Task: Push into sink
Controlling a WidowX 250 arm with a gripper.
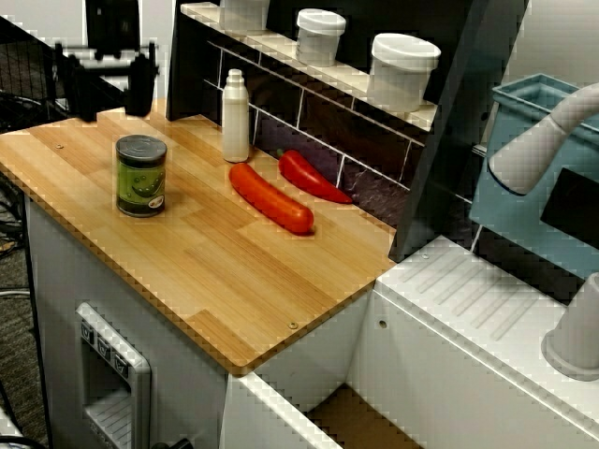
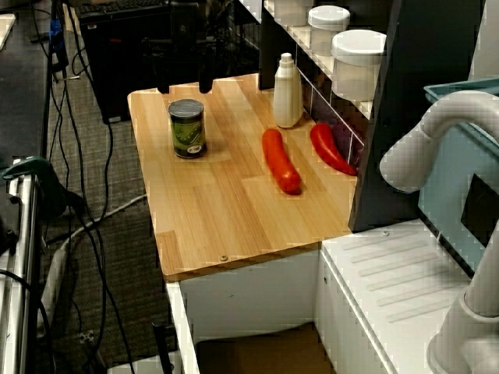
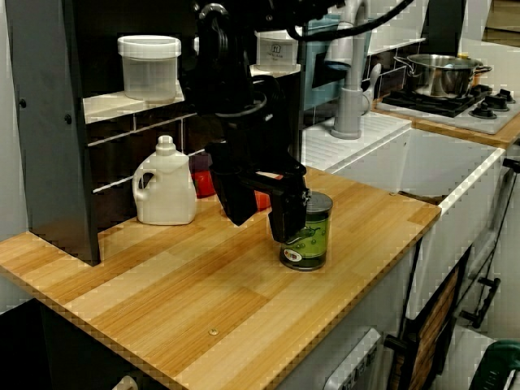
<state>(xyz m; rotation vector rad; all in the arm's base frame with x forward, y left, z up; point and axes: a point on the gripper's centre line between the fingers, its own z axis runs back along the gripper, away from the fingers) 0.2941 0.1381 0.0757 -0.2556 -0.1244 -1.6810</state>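
Side view: black end effector (image 3: 256,207), fingers spread, fronts cylindrical green can (image 3: 307,231) on wood-grain counter (image 3: 162,301).

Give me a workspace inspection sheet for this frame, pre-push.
Surface: wooden counter, level and dry-looking; the sink drops off at its end.
Job's things: green can upright, near the counter end far from the sink.
Clutter: long red pepper, curved red pepper and white bottle along the backsplash.
End effector: open, empty, behind the can on the side away from the sink; the view from the sink side shows a gap.
Cables: floor cables beside the counter.
Surroundings: shelf tubs, teal tub, faucet, pot on the stove.
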